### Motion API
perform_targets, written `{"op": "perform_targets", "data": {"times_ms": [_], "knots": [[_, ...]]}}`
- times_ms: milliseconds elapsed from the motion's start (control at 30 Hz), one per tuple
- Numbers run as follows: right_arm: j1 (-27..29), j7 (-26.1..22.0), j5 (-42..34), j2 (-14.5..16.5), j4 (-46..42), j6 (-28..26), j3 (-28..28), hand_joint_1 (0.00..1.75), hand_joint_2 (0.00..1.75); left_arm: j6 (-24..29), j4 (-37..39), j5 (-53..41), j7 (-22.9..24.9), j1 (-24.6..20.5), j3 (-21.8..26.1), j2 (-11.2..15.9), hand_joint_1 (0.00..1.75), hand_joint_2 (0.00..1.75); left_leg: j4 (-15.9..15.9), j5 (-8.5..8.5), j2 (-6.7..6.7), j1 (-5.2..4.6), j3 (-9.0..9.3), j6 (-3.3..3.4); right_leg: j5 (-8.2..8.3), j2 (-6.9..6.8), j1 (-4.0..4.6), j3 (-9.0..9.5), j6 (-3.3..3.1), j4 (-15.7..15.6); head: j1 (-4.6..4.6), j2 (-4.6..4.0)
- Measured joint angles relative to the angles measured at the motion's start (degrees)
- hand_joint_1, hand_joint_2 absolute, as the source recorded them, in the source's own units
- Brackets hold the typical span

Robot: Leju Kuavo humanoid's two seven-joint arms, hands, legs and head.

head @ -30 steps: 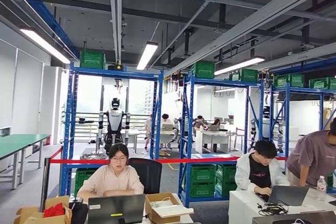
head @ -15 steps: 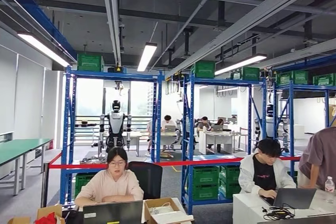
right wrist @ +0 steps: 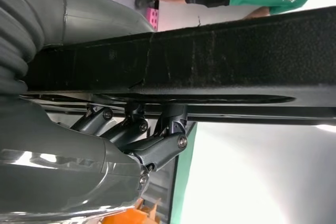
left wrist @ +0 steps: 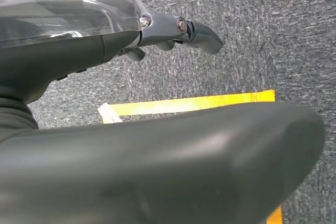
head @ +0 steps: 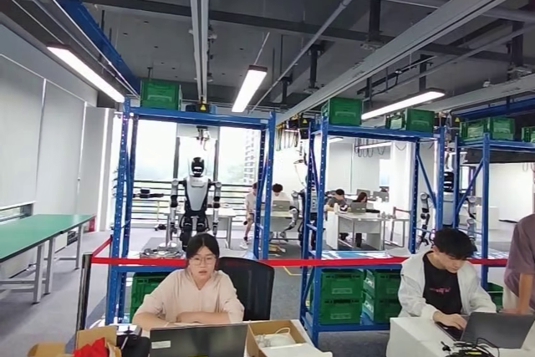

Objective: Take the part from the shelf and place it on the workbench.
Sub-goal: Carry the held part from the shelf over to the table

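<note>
In the right wrist view a long black, rough-surfaced part runs across the picture. My right hand grips it, with the dark fingers curled against one side and the thick grey thumb on the other. In the left wrist view my left hand hangs over grey carpet with its fingers stretched out and nothing in it. Blue shelf racks stand ahead in the head view.
Two people work at laptops on desks close in front. Red tape runs across the racks, and green crates sit low on them. A green-topped table stands at left. A yellow floor line lies under my left hand.
The whole head picture has shifted to the right, so the camera has turned. The racks and seated people keep their places.
</note>
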Motion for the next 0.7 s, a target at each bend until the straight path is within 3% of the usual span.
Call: {"op": "perform_targets", "data": {"times_ms": [33,100,167,233,333,367,433,500,533,600,633,700], "knots": [[0.12,-0.13,0.01,0.01,-0.05,-0.05,-0.10,1.75,1.75,0.04,0.00,-0.05,0.01,0.00,0.00,0.00,0.00,1.75,-0.01,-0.33,-0.14,-0.11,0.51,0.01,2.02,0.12,0.13,0.19,-0.32,-1.80,0.00,0.00],[-0.01,-0.34,0.02,0.07,-0.32,-0.16,-0.44,1.75,1.75,0.07,0.00,-0.18,0.01,-0.09,0.00,-0.04,0.00,1.75,-0.13,-0.96,-0.41,-0.15,1.48,-0.05,6.95,0.61,0.70,2.70,-1.31,-9.16,0.01,0.00],[-0.48,-0.39,0.01,0.20,-0.73,-0.28,-0.75,1.75,1.75,0.07,0.00,-0.27,0.03,-0.28,0.00,-0.18,0.00,1.75,-0.34,-1.30,-0.60,0.08,1.78,-0.37,9.21,1.07,1.35,4.65,-2.24,-14.42,0.02,0.02],[-0.81,-0.38,-0.01,0.32,-1.07,-0.37,-0.91,1.75,1.75,0.05,0.00,-0.34,0.05,-0.27,-0.01,-0.28,0.00,1.75,-0.67,-1.38,-0.67,0.30,1.74,-0.91,8.92,1.16,1.69,5.12,-2.83,-15.81,0.01,0.03],[-1.28,-0.02,-0.21,0.91,-1.73,-0.61,-1.27,1.75,1.75,-0.09,0.00,-0.68,-0.03,-0.24,-0.03,-0.18,0.00,1.75,0.60,-2.65,-0.40,0.20,1.52,-1.51,8.96,0.78,1.15,6.76,-3.02,-18.06,-0.01,0.02],[-1.77,0.46,-0.45,1.30,-1.93,-0.82,-1.48,1.75,1.75,-0.14,0.00,-0.85,-0.07,-0.32,-0.04,-0.09,0.00,1.75,2.91,-3.80,-0.28,0.16,0.48,-1.65,8.96,0.64,0.94,7.37,-3.00,-18.62,-0.01,0.01],[-3.18,2.03,-1.27,2.20,-2.15,-1.43,-1.91,1.75,1.75,-0.25,0.00,-1.19,-0.12,-0.42,-0.09,0.09,0.00,1.75,9.70,-6.31,-0.16,0.15,-3.27,-2.02,8.58,0.57,0.90,8.01,-3.10,-18.76,0.00,0.00],[-4.78,4.02,-2.21,3.30,-2.26,-1.92,-2.36,1.75,1.75,-0.44,0.00,-1.57,-0.13,-0.41,-0.18,0.18,0.00,1.75,13.23,-6.35,-0.06,0.32,-5.94,-2.41,8.09,0.60,0.88,8.48,-3.06,-18.65,0.00,0.00],[-5.73,4.91,-2.62,3.92,-2.29,-2.07,-2.60,1.75,1.75,-0.53,0.00,-1.79,-0.13,-0.44,-0.22,0.22,0.00,1.75,11.94,-4.73,0.03,0.44,-5.81,-2.61,7.79,0.63,0.85,8.74,-2.96,-18.49,0.00,0.00],[-7.63,6.11,-3.09,5.06,-2.32,-2.23,-3.03,1.75,1.75,-0.64,0.01,-2.00,-0.13,-0.69,-0.26,0.34,0.00,1.75,5.59,-0.50,0.37,0.68,-3.41,-3.03,6.87,0.65,0.78,9.18,-2.51,-17.81,0.00,0.00],[-8.43,6.41,-3.22,5.50,-2.33,-2.26,-3.18,1.75,1.75,-0.68,0.01,-2.05,-0.13,-0.84,-0.27,0.39,0.00,1.75,2.63,0.77,0.50,0.71,-2.18,-2.99,6.34,0.65,0.84,9.20,-2.19,-17.21,-0.01,0.00],[-9.46,6.78,-3.33,6.14,-2.36,-2.28,-3.37,1.75,1.75,-0.75,0.02,-2.07,-0.10,-0.98,-0.29,0.43,0.00,1.75,0.44,0.93,0.57,0.53,-1.20,-2.36,5.68,0.64,1.00,9.02,-1.68,-16.47,-0.04,0.01]]}}
